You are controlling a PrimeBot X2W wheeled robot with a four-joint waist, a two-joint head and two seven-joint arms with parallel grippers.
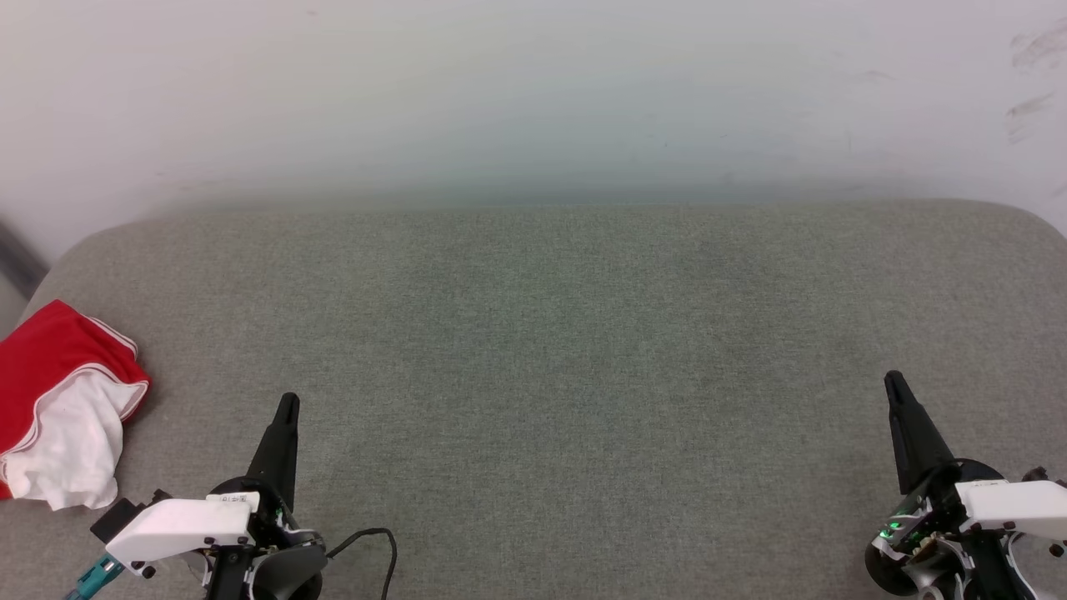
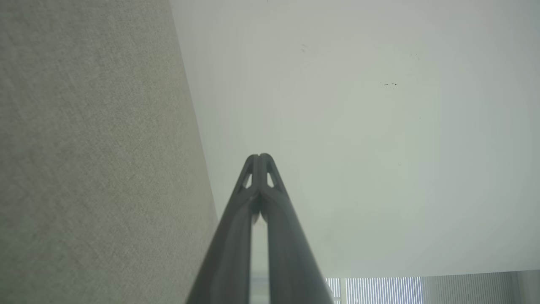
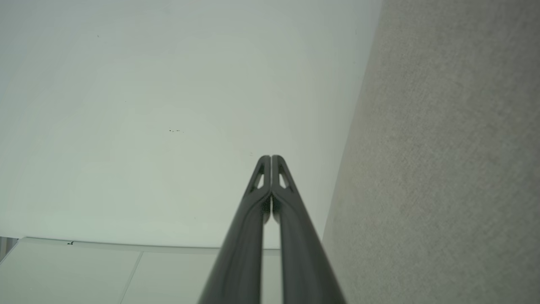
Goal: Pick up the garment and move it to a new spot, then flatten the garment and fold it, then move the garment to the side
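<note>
The garment (image 1: 58,400) lies bunched at the far left edge of the grey cushioned surface (image 1: 550,350); I see red cloth with a white sleeve and striped trim, part of it cut off by the head view's edge. My left gripper (image 1: 288,402) is shut and empty, low at the left, to the right of the garment and apart from it. At the lower right, far from the garment, my right gripper (image 1: 894,382) is also shut and empty. Both wrist views show the fingertips pressed together: left gripper (image 2: 260,157), right gripper (image 3: 270,158).
A pale wall (image 1: 533,92) rises behind the surface's far edge. A black cable (image 1: 375,537) loops beside the left wrist. The wrist views look along the surface (image 2: 84,160) toward the wall (image 3: 168,105), with window blinds (image 2: 379,290) at one corner.
</note>
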